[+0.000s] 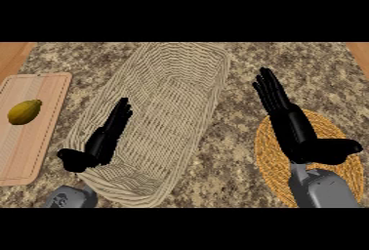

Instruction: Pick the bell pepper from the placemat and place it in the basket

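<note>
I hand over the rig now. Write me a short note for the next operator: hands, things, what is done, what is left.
Left hand open, fingers straight, over the basket at its left rim, holding nothing.
Right hand open above the woven placemat, holding nothing.
Bell pepper: not in sight, neither in the basket nor on the placemat's bare part; the right hand may hide it.
Done: nothing visible. Left: find the pepper, grasp it, place it in the basket.

Placemat (333, 128) partly hidden beneath the right hand (297, 131).
</note>
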